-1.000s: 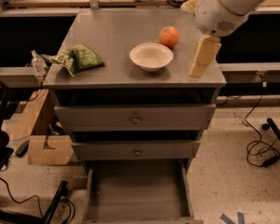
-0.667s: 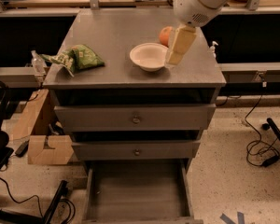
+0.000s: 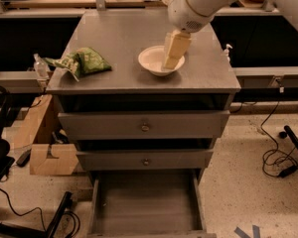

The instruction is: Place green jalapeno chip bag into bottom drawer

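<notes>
The green jalapeno chip bag point(image 3: 82, 62) lies on the left part of the grey cabinet top point(image 3: 119, 38), near the left edge. The bottom drawer point(image 3: 145, 202) stands pulled out at the foot of the cabinet, showing a plain grey floor. My gripper point(image 3: 173, 51) hangs from the white arm above the white bowl point(image 3: 160, 61), well to the right of the bag and apart from it. It holds nothing that I can see.
Two shallower drawers with round knobs point(image 3: 145, 127) are closed above the open one. A small clear bottle point(image 3: 39, 67) stands off the cabinet's left edge. Cardboard boxes point(image 3: 52, 157) sit on the floor at left, cables point(image 3: 278, 157) at right.
My arm and gripper have swung left from the cabinet's right side to over the white bowl. The orange fruit behind the bowl is now hidden by the arm. The bag has not moved.
</notes>
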Controlling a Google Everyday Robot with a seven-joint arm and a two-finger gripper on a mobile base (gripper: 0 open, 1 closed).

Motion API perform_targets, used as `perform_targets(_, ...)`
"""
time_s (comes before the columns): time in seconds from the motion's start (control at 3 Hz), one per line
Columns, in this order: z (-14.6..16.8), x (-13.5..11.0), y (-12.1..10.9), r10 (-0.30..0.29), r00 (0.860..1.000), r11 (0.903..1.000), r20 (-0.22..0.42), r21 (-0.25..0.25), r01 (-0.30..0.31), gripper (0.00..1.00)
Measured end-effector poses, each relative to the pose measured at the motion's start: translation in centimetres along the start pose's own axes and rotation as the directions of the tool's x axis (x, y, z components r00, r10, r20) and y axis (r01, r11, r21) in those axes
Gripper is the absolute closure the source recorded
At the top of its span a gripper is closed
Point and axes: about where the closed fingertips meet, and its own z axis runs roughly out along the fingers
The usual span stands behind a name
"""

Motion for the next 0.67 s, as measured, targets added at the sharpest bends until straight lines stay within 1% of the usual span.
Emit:
perform_targets(0.33, 5.5, -2.3, -2.5, -0.050, 0.997, 0.9987, 0.053, 0.016, 0.049, 0.00)
perform_targets(0.67, 11.0, -5.2, -4.7, -0.067, 0.986, 0.9971, 0.152, 0.046, 0.061, 0.00)
